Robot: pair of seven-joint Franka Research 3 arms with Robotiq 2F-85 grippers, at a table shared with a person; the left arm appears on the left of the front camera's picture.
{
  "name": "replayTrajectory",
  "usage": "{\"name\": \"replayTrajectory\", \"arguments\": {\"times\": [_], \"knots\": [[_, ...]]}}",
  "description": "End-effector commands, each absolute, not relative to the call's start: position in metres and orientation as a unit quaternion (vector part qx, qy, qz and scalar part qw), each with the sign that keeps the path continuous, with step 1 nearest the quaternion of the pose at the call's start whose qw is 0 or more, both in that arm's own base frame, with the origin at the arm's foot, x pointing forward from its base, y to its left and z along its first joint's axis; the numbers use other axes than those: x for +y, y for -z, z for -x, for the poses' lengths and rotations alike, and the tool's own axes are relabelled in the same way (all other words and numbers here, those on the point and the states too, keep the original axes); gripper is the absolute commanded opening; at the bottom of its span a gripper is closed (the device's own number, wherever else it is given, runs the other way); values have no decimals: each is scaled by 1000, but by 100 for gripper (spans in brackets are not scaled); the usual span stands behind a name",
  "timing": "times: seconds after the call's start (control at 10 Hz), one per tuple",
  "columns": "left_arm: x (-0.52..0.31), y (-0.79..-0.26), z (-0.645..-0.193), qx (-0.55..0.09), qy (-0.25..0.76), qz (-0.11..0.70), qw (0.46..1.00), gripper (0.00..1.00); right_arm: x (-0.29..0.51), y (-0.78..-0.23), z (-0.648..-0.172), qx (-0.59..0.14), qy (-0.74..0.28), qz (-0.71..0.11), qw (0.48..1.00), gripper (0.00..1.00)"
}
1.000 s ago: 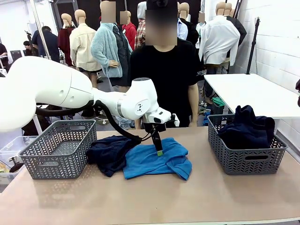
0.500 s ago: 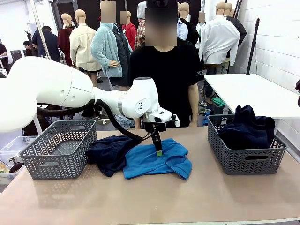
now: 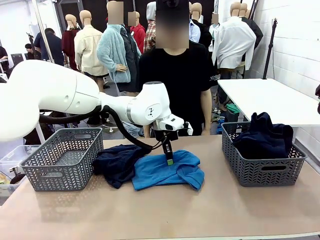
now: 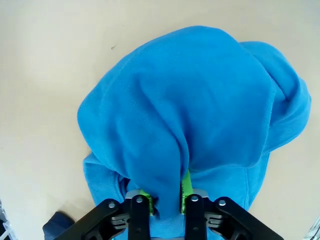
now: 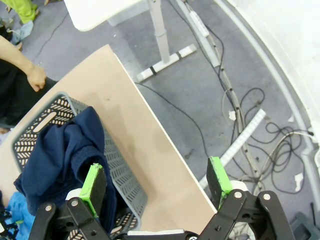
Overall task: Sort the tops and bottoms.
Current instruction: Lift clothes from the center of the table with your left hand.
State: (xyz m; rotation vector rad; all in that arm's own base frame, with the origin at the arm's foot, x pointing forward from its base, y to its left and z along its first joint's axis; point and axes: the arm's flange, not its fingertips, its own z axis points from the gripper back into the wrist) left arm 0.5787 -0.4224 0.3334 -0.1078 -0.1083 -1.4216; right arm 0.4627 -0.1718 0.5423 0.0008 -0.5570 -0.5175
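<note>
We see the surface (image 3: 160, 215), tan and wide, spanning the front view, with a person (image 3: 175, 75) in black standing at its far edge. The left arm (image 3: 55, 95) reaches in from the left side to the middle. Two grey baskets stand on the surface, well apart: the left basket (image 3: 55, 172) is near the left end, and the right basket (image 3: 260, 172) is near the right end, with a navy heap (image 3: 262, 132) piled above its rim. Between them, in the middle of the surface, lies the crumpled blue top (image 3: 167, 172). A dark garment (image 3: 117, 162) touches its left side, near the left basket. The left pincer (image 3: 170, 161) points down onto the far part of the blue top. In the left wrist view its pads (image 4: 186, 182) grip a raised fold of the blue cloth. The right pincer (image 5: 155, 165) stands wide open with nothing between its fingers, high above the right basket's end of the surface and the floor beside it.
</note>
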Motion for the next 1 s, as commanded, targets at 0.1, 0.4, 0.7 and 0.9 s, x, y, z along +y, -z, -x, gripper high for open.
{"name": "replayTrajectory", "arguments": {"times": [0.1,0.4,0.7,0.9], "knots": [[-423,-347,-573,-57,665,72,741,0,-170,-543,-463,-267,251,10,930,100],[-431,-403,-547,-84,695,94,708,0,-170,-543,-463,-267,251,10,930,100],[-438,-506,-518,-167,706,32,687,0,-170,-543,-463,-267,251,10,930,100],[-439,-568,-500,-201,702,-14,683,0,-170,-543,-463,-267,251,10,930,100]]}}
